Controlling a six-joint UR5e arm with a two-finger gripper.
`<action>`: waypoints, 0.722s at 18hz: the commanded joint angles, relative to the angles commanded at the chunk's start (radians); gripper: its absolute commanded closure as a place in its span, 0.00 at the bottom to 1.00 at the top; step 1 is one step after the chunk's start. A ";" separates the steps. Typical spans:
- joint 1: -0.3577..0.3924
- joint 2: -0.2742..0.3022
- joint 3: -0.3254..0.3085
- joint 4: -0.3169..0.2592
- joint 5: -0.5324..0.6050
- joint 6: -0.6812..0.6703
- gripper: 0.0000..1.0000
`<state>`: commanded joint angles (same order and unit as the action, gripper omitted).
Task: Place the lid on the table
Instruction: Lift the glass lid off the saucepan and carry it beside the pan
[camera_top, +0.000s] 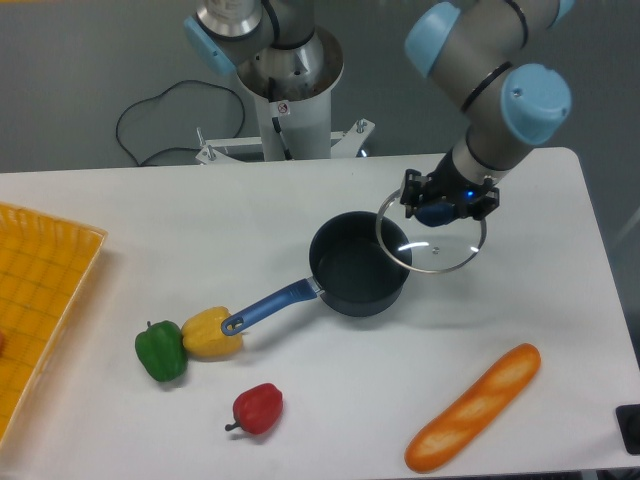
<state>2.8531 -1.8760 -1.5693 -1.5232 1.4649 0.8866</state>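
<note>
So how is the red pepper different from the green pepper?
The red pepper looks a bit smaller than the green pepper. The red pepper lies alone near the table's front edge, touching nothing, while the green pepper sits pressed against the yellow pepper. The red pepper's stem points left; the green pepper's stem pokes up at its top. Both are bell peppers resting on the white table.

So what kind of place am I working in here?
Likely a robotics lab test bench, not a real kitchen: the arm's pedestal is bolted by a white table, a loose cable lies on grey floor, and the peppers and baguette look like props.
</note>
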 joint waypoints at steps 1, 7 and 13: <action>0.012 -0.006 0.003 0.000 0.002 0.005 0.45; 0.083 -0.051 0.003 0.002 0.024 0.058 0.45; 0.115 -0.095 0.008 0.011 0.040 0.071 0.45</action>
<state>2.9682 -1.9711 -1.5616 -1.5125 1.5048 0.9572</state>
